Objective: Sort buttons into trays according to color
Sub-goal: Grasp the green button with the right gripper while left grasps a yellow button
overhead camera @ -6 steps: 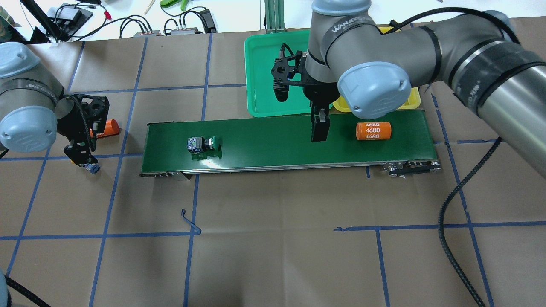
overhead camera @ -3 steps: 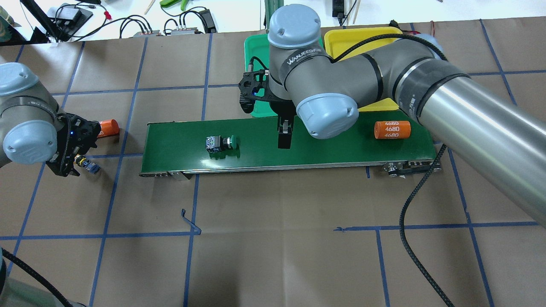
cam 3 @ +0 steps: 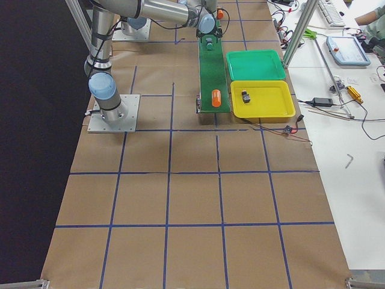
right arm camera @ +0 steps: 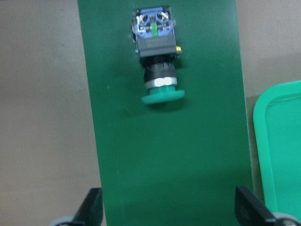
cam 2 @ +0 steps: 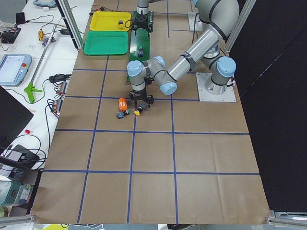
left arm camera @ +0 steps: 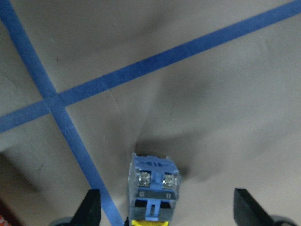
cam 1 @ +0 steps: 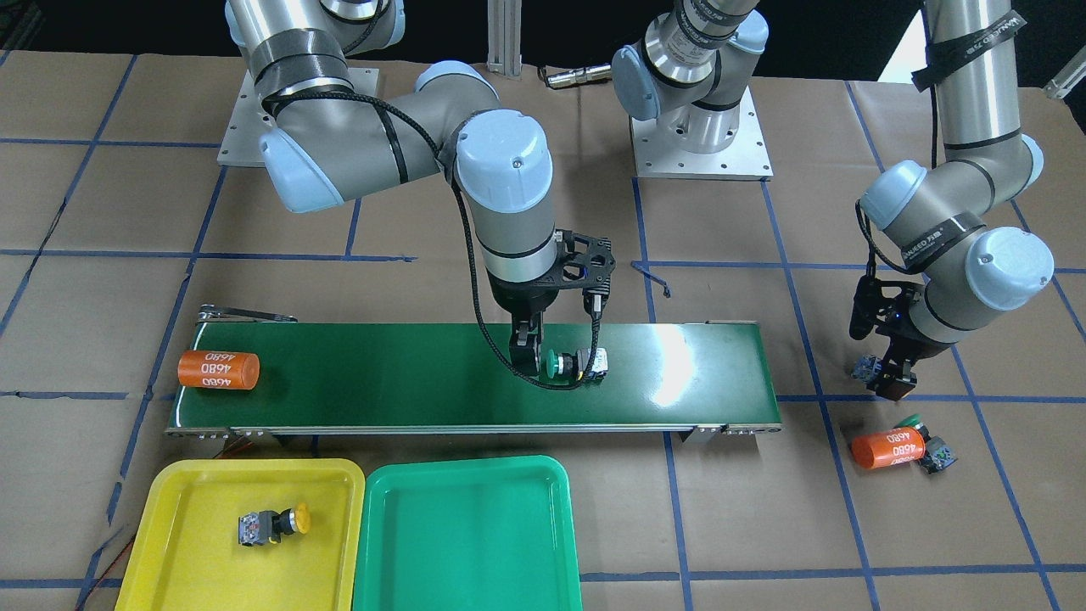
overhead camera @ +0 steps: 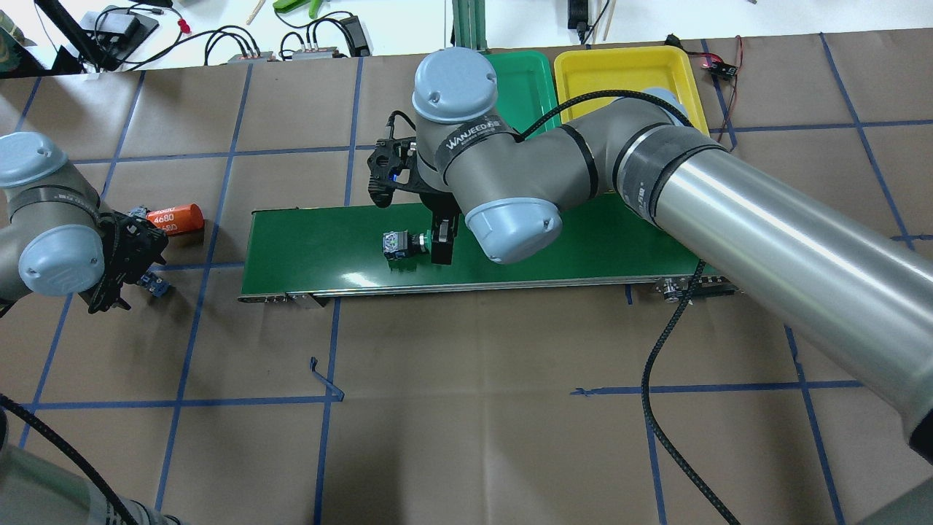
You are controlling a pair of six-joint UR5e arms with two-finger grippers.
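A green button [cam 1: 562,363] lies on its side on the dark green conveyor belt [cam 1: 382,373]. My right gripper [cam 1: 526,352] hangs open just beside its cap; in the right wrist view the button [right arm camera: 158,61] lies ahead of the spread fingertips [right arm camera: 91,209]. My left gripper [cam 1: 889,383] is open over a yellow button [left arm camera: 153,186] on the table, fingers either side, not touching. Another yellow button [cam 1: 271,524] lies in the yellow tray [cam 1: 170,484]. The green tray [cam 1: 467,552] holds nothing. A second green button [cam 1: 926,443] lies by an orange cylinder.
One orange "4680" cylinder [cam 1: 218,370] lies on the belt's end near the trays. Another cylinder [cam 1: 887,448] lies on the table off the belt's other end, close to my left gripper. Cables and tools lie beyond the table's far edge [overhead camera: 219,36].
My right arm has swung left along the belt and now stands beside the green button, which has ridden right. My left gripper has shifted over the yellow button.
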